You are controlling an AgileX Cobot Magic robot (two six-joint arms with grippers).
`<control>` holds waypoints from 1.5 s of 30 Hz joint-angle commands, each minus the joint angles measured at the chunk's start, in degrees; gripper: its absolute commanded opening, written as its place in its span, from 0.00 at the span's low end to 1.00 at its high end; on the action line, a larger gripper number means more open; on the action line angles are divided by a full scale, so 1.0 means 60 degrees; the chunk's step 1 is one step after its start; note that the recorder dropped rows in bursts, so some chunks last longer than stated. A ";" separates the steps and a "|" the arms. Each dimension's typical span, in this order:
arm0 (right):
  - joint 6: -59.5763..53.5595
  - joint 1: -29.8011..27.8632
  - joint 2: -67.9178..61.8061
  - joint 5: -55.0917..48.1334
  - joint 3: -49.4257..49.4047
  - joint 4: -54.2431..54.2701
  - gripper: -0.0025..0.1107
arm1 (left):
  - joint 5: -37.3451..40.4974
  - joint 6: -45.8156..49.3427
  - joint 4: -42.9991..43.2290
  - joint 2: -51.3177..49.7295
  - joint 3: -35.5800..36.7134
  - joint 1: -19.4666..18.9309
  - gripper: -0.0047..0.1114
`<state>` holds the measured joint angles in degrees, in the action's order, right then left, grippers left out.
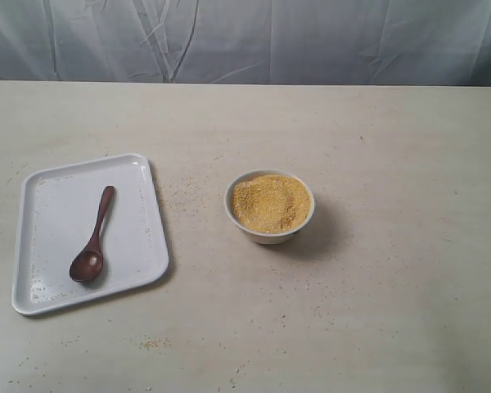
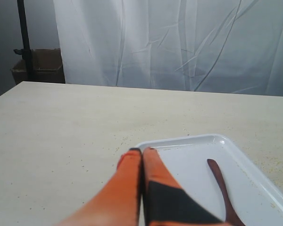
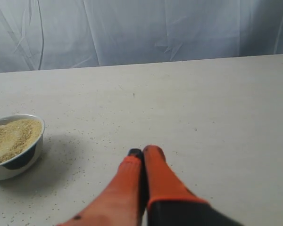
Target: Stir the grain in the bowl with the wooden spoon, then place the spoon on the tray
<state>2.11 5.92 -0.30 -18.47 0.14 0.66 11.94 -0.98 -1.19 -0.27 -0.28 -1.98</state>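
The wooden spoon lies on the white tray at the left, its oval head toward the near edge. The white bowl stands mid-table, filled with yellow-orange grain. Neither arm shows in the exterior view. In the left wrist view my left gripper is shut and empty, hovering by the tray corner, with the spoon handle beside it. In the right wrist view my right gripper is shut and empty over bare table, apart from the bowl and its grain.
Loose grains are scattered on the beige table between tray and bowl and near the front. A pale curtain hangs behind the table. A dark stand and a cardboard box sit beyond the table's far corner.
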 commanded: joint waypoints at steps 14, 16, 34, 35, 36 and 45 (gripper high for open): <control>-0.0054 -0.0325 0.0050 0.0177 -0.0023 0.0020 0.04 | -0.0041 -0.0014 0.0005 0.0046 0.0047 -0.0035 0.04; -0.0054 -0.0325 0.0050 0.0177 -0.0023 0.0020 0.04 | -0.0041 -0.0014 0.0005 0.0046 0.0047 -0.0035 0.04; -0.0037 -0.0324 0.0050 0.0177 -0.0023 0.0020 0.04 | -0.0060 -0.0014 0.0005 0.0046 0.0047 -0.0035 0.04; -0.0037 -0.0324 0.0050 0.0177 -0.0023 0.0020 0.04 | -0.0060 -0.0014 0.0005 0.0046 0.0047 -0.0035 0.04; -0.0037 -0.0324 0.0050 0.0177 -0.0023 0.0020 0.04 | -0.0060 -0.0014 0.0005 0.0046 0.0047 -0.0035 0.04; -0.0037 -0.0324 0.0050 0.0177 -0.0023 0.0020 0.04 | -0.0060 -0.0014 0.0005 0.0046 0.0047 -0.0035 0.04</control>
<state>2.11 4.22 -0.30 -18.25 0.14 0.70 11.94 -0.98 -1.19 -0.27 -0.28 -1.98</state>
